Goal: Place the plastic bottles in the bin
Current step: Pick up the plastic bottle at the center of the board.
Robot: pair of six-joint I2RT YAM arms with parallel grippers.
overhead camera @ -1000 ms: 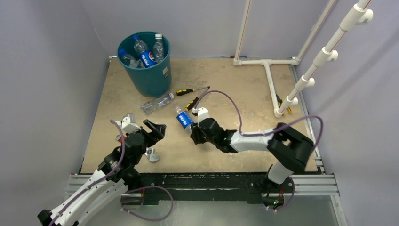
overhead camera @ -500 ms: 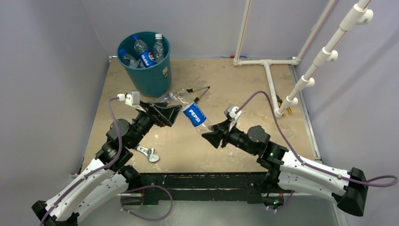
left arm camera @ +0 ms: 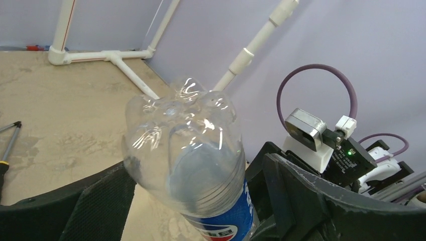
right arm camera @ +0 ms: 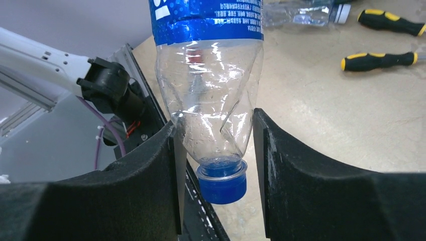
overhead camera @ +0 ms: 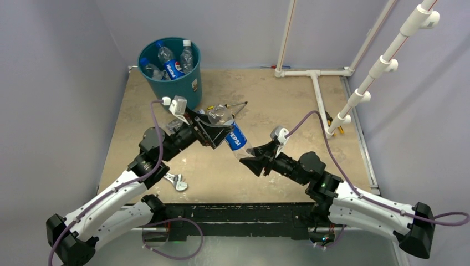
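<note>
A clear Pepsi bottle (overhead camera: 235, 138) with a blue label and blue cap hangs in the air over the table's middle. My right gripper (overhead camera: 248, 158) is shut on its crumpled shoulder just above the cap, as the right wrist view shows for the gripper (right arm camera: 216, 150) and bottle (right arm camera: 208, 90). My left gripper (overhead camera: 219, 126) is open, its jaws either side of the bottle's base (left arm camera: 191, 150) with a gap on the right side. The teal bin (overhead camera: 177, 94) stands at the far left with several bottles (overhead camera: 169, 64) inside. Another clear bottle (right arm camera: 301, 12) lies on the table.
Two yellow-and-black screwdrivers (right arm camera: 379, 60) lie on the table beyond the held bottle. A wrench (overhead camera: 176, 181) lies near the left arm at the front. A white pipe frame (overhead camera: 318, 94) stands at the back right, with the wall close behind it.
My right gripper lifted the Pepsi bottle off the table and holds it up. My left arm swung up and right, bringing its open jaws round the bottle's base.
</note>
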